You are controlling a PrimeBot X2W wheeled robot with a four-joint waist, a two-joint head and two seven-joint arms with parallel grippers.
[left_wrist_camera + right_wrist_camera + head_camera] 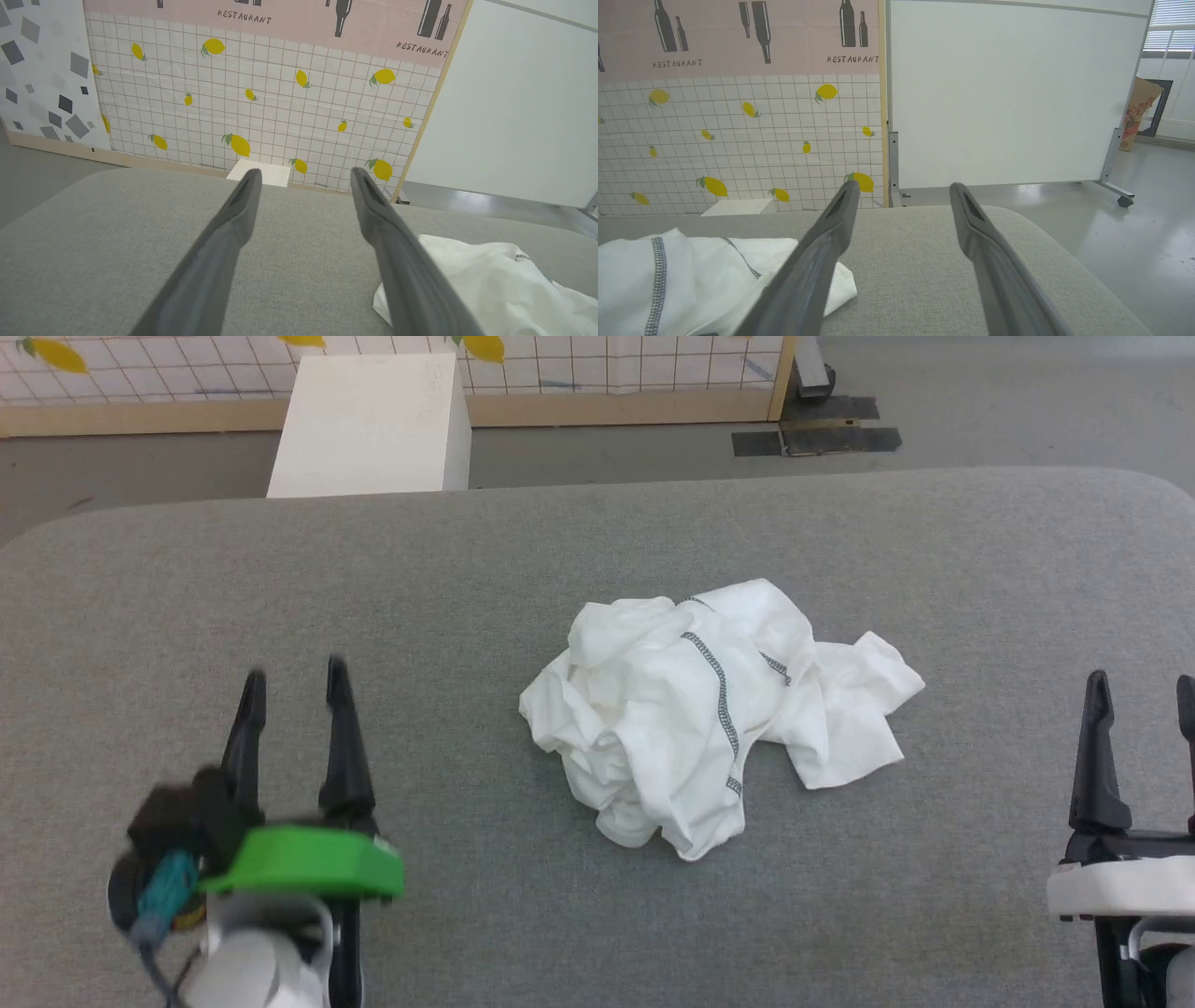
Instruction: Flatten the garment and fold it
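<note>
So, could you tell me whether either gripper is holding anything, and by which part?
Nothing is held: the left gripper and right gripper have open, empty jaws, apart from the crumpled garment.

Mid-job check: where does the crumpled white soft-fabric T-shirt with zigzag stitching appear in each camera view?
Head view: the crumpled white T-shirt lies at picture centre, slightly right.
Left wrist view: the T-shirt lies in the lower right corner.
Right wrist view: the T-shirt lies in the lower left corner.
Shared landmark: the rigid white box against the lemon-print wall.
</note>
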